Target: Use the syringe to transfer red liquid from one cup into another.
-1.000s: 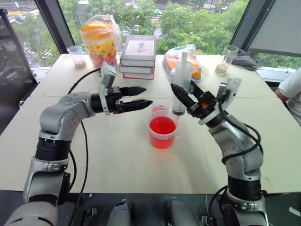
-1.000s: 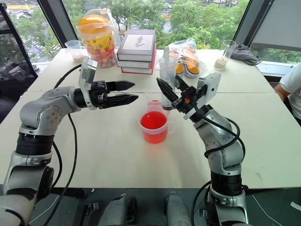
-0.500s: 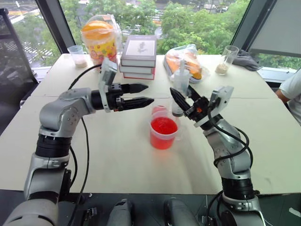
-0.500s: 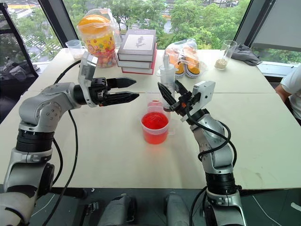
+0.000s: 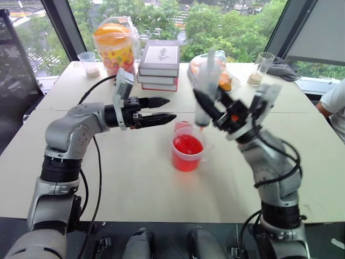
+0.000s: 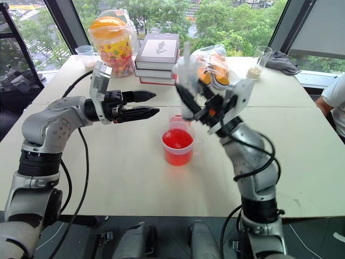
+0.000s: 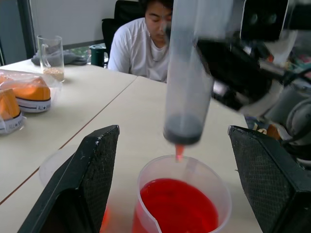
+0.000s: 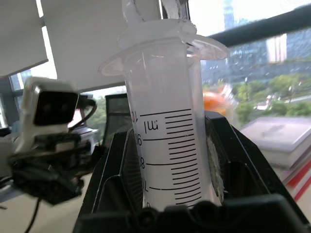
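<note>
My right gripper (image 5: 208, 100) is shut on the syringe (image 5: 205, 86), holding the clear barrel (image 8: 167, 145) nearly upright between its black fingers. The small red tip (image 7: 179, 151) hangs just above the far rim of the wide cup (image 5: 187, 152), which holds bright red liquid (image 7: 177, 206). Behind that cup stands the narrower clear cup (image 5: 181, 127), showing a little red. To the left of both cups my left gripper (image 5: 170, 108) hovers level, open and holding nothing, its fingers (image 7: 95, 182) pointing toward the syringe.
At the table's back stand a stack of books (image 5: 159, 60), a colourful candy jar (image 5: 113, 46), a bag with orange shoes (image 5: 218, 73) and two clear cups with beige powder (image 5: 89, 63) (image 5: 261, 67). A person (image 5: 334, 102) sits at the right edge.
Over the last half second my right hand has lifted the syringe a little, with its tip still over the cups. The left arm has kept still.
</note>
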Robot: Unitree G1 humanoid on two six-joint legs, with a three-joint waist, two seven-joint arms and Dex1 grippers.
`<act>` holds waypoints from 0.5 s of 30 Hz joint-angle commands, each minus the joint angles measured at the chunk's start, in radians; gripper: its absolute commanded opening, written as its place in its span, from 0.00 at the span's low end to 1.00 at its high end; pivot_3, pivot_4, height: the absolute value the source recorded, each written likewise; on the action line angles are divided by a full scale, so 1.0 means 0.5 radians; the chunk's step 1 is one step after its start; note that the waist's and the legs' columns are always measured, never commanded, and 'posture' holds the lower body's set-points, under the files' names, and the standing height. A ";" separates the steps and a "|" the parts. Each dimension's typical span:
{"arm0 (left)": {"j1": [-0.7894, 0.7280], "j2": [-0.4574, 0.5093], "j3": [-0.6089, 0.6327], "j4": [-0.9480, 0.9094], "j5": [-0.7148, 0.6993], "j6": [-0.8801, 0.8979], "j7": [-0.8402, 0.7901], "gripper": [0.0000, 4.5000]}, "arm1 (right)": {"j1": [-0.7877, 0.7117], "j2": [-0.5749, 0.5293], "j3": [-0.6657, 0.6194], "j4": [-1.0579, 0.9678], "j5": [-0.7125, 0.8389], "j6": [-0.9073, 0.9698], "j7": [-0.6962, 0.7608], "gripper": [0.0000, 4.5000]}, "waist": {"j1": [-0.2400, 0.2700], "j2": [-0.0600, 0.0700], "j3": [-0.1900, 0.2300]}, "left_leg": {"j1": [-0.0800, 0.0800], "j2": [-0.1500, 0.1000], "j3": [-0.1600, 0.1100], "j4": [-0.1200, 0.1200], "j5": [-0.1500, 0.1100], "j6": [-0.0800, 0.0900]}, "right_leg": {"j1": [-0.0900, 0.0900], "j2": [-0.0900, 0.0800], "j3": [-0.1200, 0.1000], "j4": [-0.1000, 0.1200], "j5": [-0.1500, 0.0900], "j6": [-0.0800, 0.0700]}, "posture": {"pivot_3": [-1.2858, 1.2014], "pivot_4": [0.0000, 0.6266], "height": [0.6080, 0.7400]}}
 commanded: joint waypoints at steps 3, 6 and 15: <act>-0.046 0.007 0.052 -0.040 -0.020 -0.022 -0.009 0.82 | 0.049 0.047 0.057 0.036 -0.077 -0.157 0.022 0.31 | 0.000 0.000 0.000 | 0.000 0.000 0.000 0.002 0.000 0.000 | 0.000 0.000 0.000 0.000 0.000 0.000 | 0.52 0.24 1.00; -0.067 0.007 0.059 -0.046 -0.040 -0.005 -0.016 0.82 | 0.089 0.058 0.076 0.122 -0.119 -0.241 0.054 0.31 | 0.000 0.000 0.000 | 0.000 0.000 -0.001 0.001 0.000 0.000 | 0.000 0.000 0.000 0.000 0.000 0.000 | 0.52 0.24 1.00; -0.129 -0.008 0.034 -0.082 -0.099 0.047 -0.052 0.82 | 0.186 0.056 0.116 0.280 -0.221 -0.399 0.133 0.31 | -0.001 0.000 0.000 | 0.000 0.000 -0.001 0.001 0.000 0.000 | 0.000 0.001 0.000 0.000 0.000 0.000 | 0.52 0.24 1.00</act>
